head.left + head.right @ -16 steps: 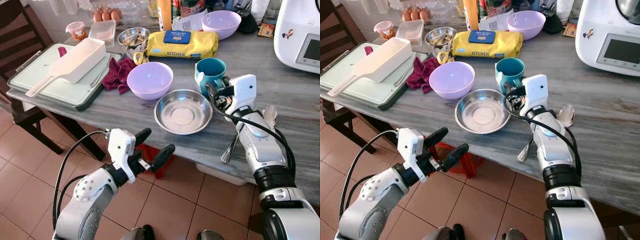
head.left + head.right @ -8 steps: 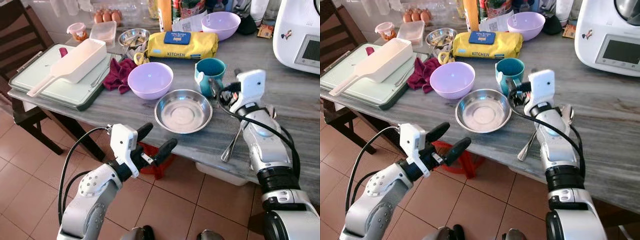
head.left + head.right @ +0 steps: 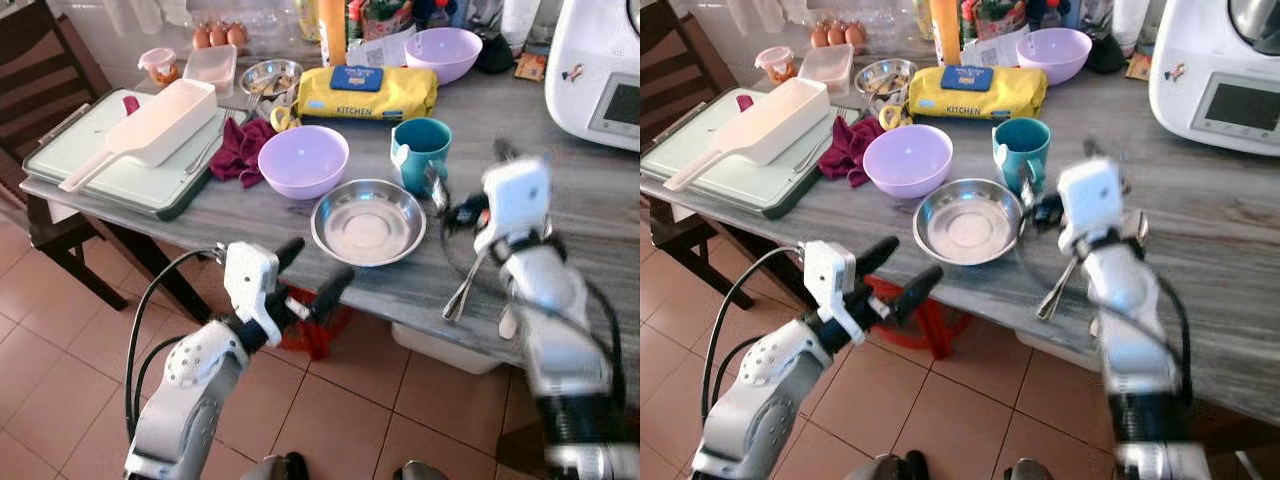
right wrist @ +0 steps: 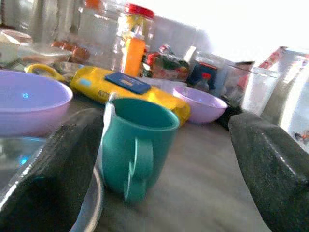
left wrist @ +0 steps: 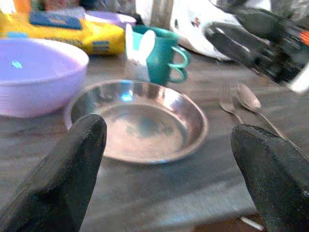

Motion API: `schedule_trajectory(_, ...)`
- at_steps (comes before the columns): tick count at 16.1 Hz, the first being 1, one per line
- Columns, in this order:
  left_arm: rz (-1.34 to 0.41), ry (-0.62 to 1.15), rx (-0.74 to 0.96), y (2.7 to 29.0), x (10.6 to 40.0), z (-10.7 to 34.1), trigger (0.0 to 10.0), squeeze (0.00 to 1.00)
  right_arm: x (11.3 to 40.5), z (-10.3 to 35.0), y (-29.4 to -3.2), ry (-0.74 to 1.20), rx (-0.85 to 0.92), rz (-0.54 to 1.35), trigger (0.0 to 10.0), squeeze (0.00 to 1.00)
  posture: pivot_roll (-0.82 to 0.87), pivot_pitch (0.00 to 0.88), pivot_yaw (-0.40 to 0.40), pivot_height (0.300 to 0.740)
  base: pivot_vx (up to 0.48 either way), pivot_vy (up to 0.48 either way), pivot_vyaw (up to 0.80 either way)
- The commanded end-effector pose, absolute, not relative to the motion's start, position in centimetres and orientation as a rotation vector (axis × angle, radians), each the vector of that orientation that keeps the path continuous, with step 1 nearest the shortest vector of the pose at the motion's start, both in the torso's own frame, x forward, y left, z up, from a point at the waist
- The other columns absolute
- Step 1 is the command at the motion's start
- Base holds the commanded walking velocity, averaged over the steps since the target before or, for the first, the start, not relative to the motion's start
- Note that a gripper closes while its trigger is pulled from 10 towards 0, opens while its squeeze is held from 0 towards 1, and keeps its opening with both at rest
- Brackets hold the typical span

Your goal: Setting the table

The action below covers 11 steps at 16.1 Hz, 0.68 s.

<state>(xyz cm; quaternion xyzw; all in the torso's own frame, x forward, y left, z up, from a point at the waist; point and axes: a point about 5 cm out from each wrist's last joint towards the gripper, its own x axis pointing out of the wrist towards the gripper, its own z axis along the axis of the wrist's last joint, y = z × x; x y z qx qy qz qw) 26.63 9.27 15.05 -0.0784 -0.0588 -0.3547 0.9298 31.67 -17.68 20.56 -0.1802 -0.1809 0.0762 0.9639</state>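
Note:
A steel bowl [image 3: 368,221] sits near the front edge of the grey table [image 3: 590,200], with a purple bowl [image 3: 303,160] behind it to the left and a teal mug [image 3: 421,148] behind it to the right. A spoon [image 5: 248,99] and a fork [image 5: 227,104] lie right of the steel bowl. My right gripper [image 3: 448,200] hovers open just right of the mug and bowl; its arm is blurred. In the right wrist view the mug [image 4: 137,145] stands between the spread fingers. My left gripper [image 3: 308,275] is open just in front of the table's front edge, facing the steel bowl [image 5: 137,121].
A green-edged board [image 3: 120,175] with a white scoop [image 3: 150,125] lies at the left. A maroon cloth [image 3: 238,150], a yellow pack [image 3: 365,90], another purple bowl [image 3: 445,50] and a white appliance [image 3: 600,70] crowd the back. A dark chair [image 3: 40,60] stands at the left.
My right arm has drawn a little rightward, away from the mug, and is blurred with motion. The left gripper has risen slightly toward the table edge.

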Motion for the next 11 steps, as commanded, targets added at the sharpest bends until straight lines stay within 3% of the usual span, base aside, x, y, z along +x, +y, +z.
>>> schedule_trajectory(1, -0.649, -0.141, -0.138, 10.2, 27.4, 15.1, 10.0, 0.00, 30.3, 20.7, -17.2, -0.389, -0.371, 0.109, 10.0, 1.00, -0.10, 0.103, 0.096, 0.740, 0.000, 0.000, 0.00)
schedule_trajectory(7, -0.391, -0.195, -0.052, 11.7, 30.1, 15.4, 10.0, 0.00, 27.3, 18.8, -15.9, -0.300, -0.353, 0.028, 10.0, 1.00, -0.15, 0.086, 0.119, 0.740, 0.000, 0.000, 0.00)
schedule_trajectory(9, -0.352, -0.202, -0.026, 12.0, 30.6, 15.5, 10.0, 0.00, 27.3, 18.7, -15.8, -0.283, -0.316, 0.032, 10.0, 0.46, -0.14, 0.085, 0.117, 0.740, 0.000, 0.000, 0.00)
schedule_trajectory(10, -0.353, -0.200, -0.029, 12.0, 30.6, 15.4, 10.0, 0.00, 27.3, 18.8, -15.8, -0.287, -0.325, 0.033, 10.0, 0.00, -0.14, 0.086, 0.115, 0.740, 0.000, 0.000, 0.00)
schedule_trajectory(11, -0.333, -0.198, -0.026, 12.3, 30.6, 15.1, 10.0, 0.00, 27.3, 18.9, -15.8, -0.286, -0.338, 0.033, 10.0, 0.00, -0.14, 0.086, 0.112, 0.740, 0.000, 0.000, 0.00)
